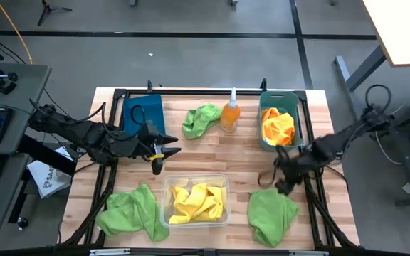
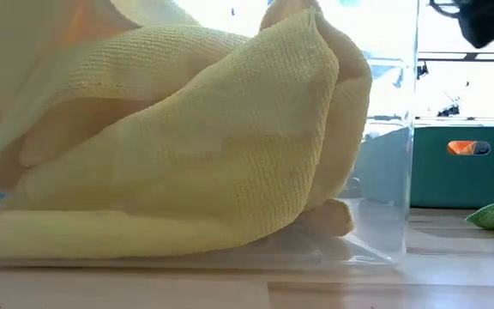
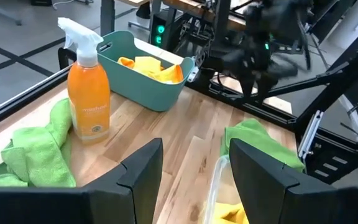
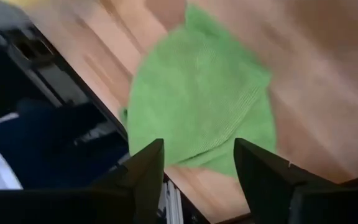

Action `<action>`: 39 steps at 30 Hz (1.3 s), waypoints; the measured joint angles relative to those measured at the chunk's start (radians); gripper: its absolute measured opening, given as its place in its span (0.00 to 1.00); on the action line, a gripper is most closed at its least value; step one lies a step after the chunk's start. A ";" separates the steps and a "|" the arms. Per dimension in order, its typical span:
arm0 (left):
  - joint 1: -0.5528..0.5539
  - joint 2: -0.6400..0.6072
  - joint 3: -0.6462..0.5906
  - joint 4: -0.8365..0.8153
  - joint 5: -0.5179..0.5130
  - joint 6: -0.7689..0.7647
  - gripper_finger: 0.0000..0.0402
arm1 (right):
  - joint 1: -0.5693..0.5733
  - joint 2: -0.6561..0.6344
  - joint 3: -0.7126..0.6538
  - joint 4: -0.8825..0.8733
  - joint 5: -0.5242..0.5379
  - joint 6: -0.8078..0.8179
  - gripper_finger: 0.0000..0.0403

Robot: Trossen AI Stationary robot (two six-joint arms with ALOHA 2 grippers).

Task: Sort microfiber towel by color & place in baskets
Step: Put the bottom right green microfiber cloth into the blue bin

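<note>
3 green towels loose on wood-slat worktop (image 1: 205, 160): back (image 1: 201, 119), front-left (image 1: 129, 211), front-right (image 1: 272, 215). Fuzzy yellow towels (image 1: 198, 202) in clear basket (image 1: 166, 185), orange ones (image 1: 277, 126) in teal basket (image 1: 264, 140); blue basket (image 1: 142, 112) rectangular. Left pincer (image 1: 164, 155) apart, nothing held; right pincer (image 4: 194, 171) apart above front-right green towel.

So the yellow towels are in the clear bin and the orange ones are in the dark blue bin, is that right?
Not quite. The yellow towels are in the clear bin, but the orange towels lie in the teal green bin, as the high view shows. The dark blue bin holds no towels.
</note>
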 joint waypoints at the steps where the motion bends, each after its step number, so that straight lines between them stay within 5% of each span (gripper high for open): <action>1: 0.000 0.000 0.000 0.000 0.001 0.000 0.43 | 0.038 0.027 -0.011 0.036 0.005 0.027 0.50; 11: 0.000 -0.001 0.000 -0.014 0.008 -0.002 0.43 | 0.183 0.349 -0.048 0.139 0.032 0.168 0.67; 22: 0.000 -0.012 0.041 0.076 0.083 0.015 0.43 | 0.189 0.609 -0.031 0.232 0.021 0.203 0.67; 25: -0.001 -0.052 0.122 0.160 0.129 0.160 0.43 | 0.183 0.620 -0.025 0.245 -0.017 0.131 0.54; 30: -0.003 -0.105 0.200 0.160 0.122 0.316 0.43 | 0.116 0.553 0.056 0.158 0.053 0.001 0.07; 33: -0.003 -0.138 0.201 0.126 0.113 0.347 0.43 | 0.034 0.462 0.131 0.062 0.170 -0.013 0.07; 39: -0.003 -0.148 0.201 -0.091 -0.019 0.246 0.43 | -0.130 0.286 0.340 0.012 0.579 -0.140 0.02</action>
